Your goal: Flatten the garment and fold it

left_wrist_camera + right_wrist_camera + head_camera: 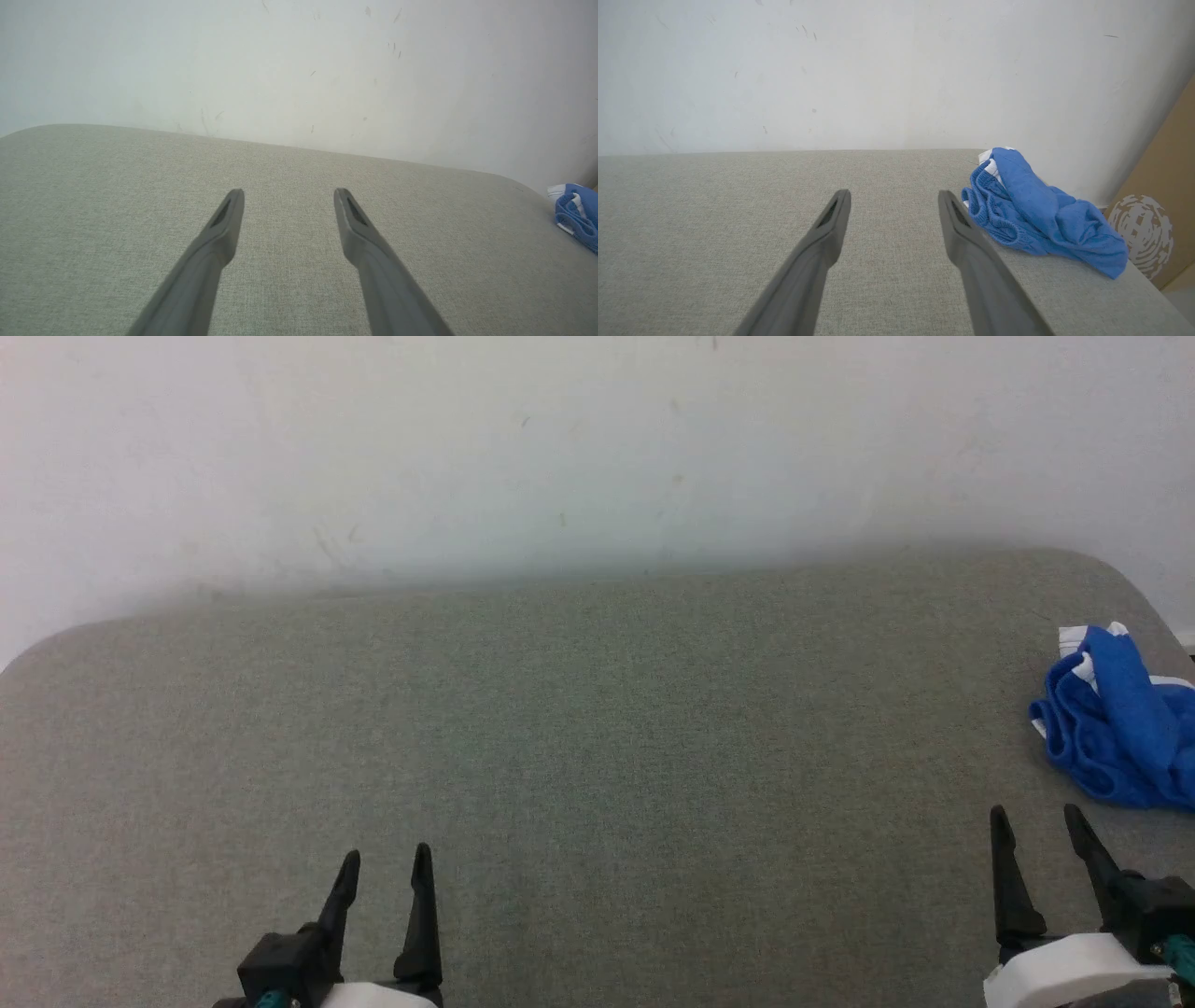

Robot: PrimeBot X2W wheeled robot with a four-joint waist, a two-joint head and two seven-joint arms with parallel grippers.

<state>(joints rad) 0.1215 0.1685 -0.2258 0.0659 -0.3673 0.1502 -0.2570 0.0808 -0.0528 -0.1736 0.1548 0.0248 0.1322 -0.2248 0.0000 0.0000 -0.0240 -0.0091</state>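
The garment (1116,719) is a bright blue crumpled heap with white trim, lying at the right edge of the grey fabric surface (579,728). The right wrist view has the garment (1036,214) bunched just right of my fingertips, one end lying near the surface's right edge. It is a small blue patch (577,212) at the far right of the left wrist view. My right gripper (1036,821) is open, a little below and left of the heap, holding nothing. At the lower left my left gripper (386,861) stands open over bare fabric, far from the garment.
A white wall (560,448) rises directly behind the surface. A brown cardboard box (1157,219) with a white printed mark stands beyond the surface's right edge. The surface's back corners are rounded.
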